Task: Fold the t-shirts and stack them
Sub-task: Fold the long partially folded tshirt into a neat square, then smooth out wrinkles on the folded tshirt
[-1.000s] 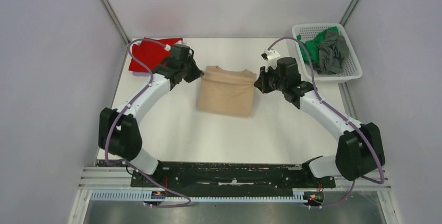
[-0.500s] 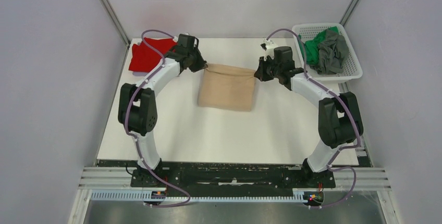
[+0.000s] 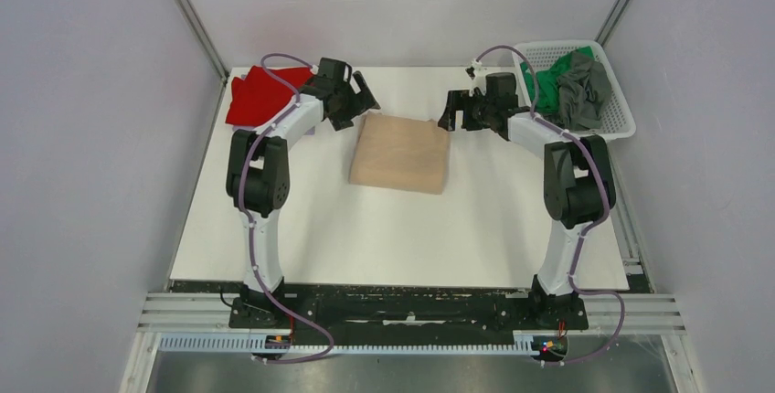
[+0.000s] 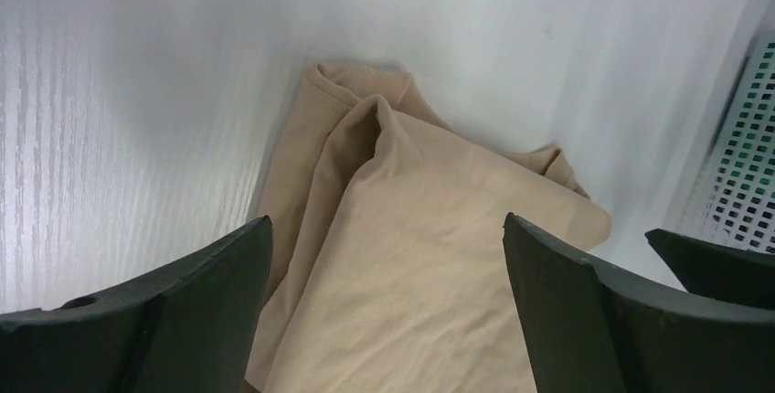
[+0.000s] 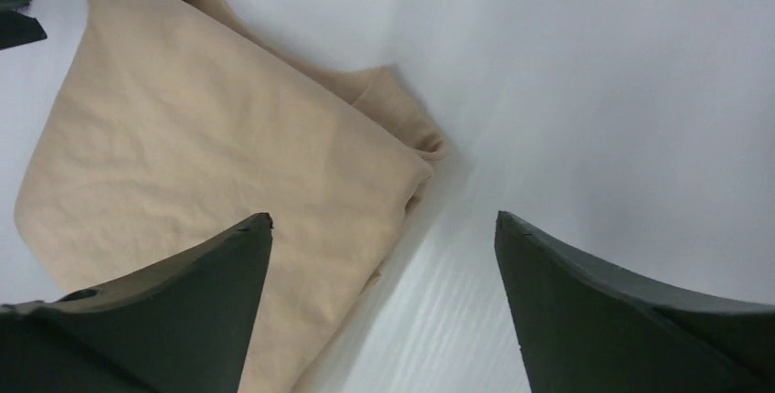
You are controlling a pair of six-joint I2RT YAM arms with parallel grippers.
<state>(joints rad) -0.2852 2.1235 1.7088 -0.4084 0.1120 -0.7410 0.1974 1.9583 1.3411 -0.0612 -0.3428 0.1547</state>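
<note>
Top external view: one folded beige t-shirt [image 3: 399, 153] lies far-centre on the table [image 3: 411, 238], between the left gripper [image 3: 361, 110] and the right gripper [image 3: 448, 111], both spread apart and empty. One red t-shirt [image 3: 256, 96] lies far left. One basket [image 3: 610, 136] far right holds seemingly two more, a green t-shirt [image 3: 551, 82] and a grey t-shirt [image 3: 585, 91].

No writing, label, brand, number or sign can be read in any of the views.
</note>
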